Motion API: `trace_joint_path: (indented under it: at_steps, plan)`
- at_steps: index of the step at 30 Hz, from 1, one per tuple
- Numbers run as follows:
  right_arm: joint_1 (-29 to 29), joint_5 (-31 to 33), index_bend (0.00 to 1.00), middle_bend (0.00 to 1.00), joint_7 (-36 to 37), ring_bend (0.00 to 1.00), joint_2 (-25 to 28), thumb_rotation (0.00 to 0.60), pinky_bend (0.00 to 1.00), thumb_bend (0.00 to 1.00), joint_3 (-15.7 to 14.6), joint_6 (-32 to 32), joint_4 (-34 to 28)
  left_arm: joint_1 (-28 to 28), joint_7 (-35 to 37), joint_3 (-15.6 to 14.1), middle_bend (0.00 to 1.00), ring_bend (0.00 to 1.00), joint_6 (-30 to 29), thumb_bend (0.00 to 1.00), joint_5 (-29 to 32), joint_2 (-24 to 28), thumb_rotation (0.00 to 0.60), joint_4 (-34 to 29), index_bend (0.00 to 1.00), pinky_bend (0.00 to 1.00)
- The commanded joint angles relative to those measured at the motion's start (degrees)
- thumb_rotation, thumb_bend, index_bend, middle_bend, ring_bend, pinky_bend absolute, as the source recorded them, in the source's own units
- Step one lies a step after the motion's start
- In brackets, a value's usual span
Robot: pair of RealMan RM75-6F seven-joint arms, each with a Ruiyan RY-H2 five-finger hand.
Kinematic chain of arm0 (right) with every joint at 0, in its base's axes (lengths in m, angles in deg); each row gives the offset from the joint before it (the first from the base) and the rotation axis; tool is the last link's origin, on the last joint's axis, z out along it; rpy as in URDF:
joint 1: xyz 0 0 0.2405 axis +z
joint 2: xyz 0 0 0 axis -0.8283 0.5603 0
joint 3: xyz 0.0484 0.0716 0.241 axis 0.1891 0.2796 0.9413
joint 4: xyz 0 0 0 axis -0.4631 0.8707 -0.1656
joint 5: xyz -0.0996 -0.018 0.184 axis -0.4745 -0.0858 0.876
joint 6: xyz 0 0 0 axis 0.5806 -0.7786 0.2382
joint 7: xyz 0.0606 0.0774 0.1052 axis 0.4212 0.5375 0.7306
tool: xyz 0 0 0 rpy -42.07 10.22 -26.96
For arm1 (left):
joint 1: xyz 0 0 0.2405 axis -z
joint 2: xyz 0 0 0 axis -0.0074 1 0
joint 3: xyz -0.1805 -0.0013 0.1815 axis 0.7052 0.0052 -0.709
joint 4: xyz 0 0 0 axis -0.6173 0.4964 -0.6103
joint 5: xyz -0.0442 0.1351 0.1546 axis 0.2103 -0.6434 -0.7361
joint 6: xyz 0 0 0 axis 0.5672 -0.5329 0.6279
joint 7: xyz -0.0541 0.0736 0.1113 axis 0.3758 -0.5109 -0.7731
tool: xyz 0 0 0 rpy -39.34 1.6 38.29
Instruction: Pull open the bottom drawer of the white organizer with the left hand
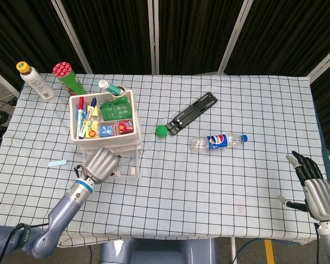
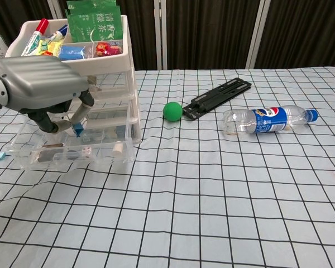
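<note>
The white organizer (image 1: 130, 138) (image 2: 72, 50) stands at the left of the table, its top tray full of markers and packets. Its clear bottom drawer (image 2: 72, 152) is pulled out toward me, with small items inside. My left hand (image 1: 100, 163) (image 2: 39, 89) hovers over the open drawer, its fingers (image 2: 49, 120) curled downward with a small blue item in them, above the drawer's front rim. In the head view my right hand (image 1: 316, 190) hovers over the table's near right corner, fingers spread and empty.
A green ball (image 1: 161, 130) (image 2: 172, 110), a black strip (image 1: 192, 113) and a lying plastic bottle (image 1: 218, 141) (image 2: 268, 119) sit right of the organizer. A white bottle (image 1: 36, 81) and a red-lidded green can (image 1: 69, 78) stand behind it. A pale blue slip (image 1: 58, 163) lies at the left.
</note>
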Motion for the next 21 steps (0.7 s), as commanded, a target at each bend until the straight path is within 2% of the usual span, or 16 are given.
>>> trace_joint_path:
  at_steps: [1,7,12,17,21]
  plan:
    - [-0.09,-0.08,0.08,0.0,-0.1,0.0,0.04,0.6,0.0,0.02,0.02,-0.24,-0.06,-1.16,0.51,-0.52,1.0,0.92,-2.1,0.49,-2.35,2.37,0.6,-3.0,0.59,0.84]
    - [-0.25,-0.33,0.08,0.0,-0.25,0.0,0.07,0.6,0.0,0.02,-0.01,-0.69,-0.21,-4.01,3.37,-1.62,1.0,0.92,-5.62,0.49,-8.08,6.32,0.6,-6.67,0.59,0.84]
    - [-0.27,-0.63,0.08,0.0,-0.82,0.0,-0.11,0.6,0.0,0.02,-0.2,-0.69,-0.31,-8.54,8.7,-4.36,1.0,0.92,-8.71,0.49,-14.35,11.84,0.6,-7.67,0.59,0.84]
    - [-0.35,-0.65,0.08,0.0,-1.27,0.0,-0.22,0.6,0.0,0.02,-0.23,-0.79,-0.42,-12.41,16.27,-6.09,1.0,0.92,-10.14,0.49,-18.52,15.88,0.6,-5.31,0.6,0.84]
    - [-0.5,-1.02,0.08,0.0,-2.18,0.0,-0.36,0.6,0.0,0.02,-0.39,-1.1,-0.69,-15.54,24.46,-7.22,1.0,0.92,-9.66,0.49,-20.89,18.13,0.6,0.36,0.6,0.84]
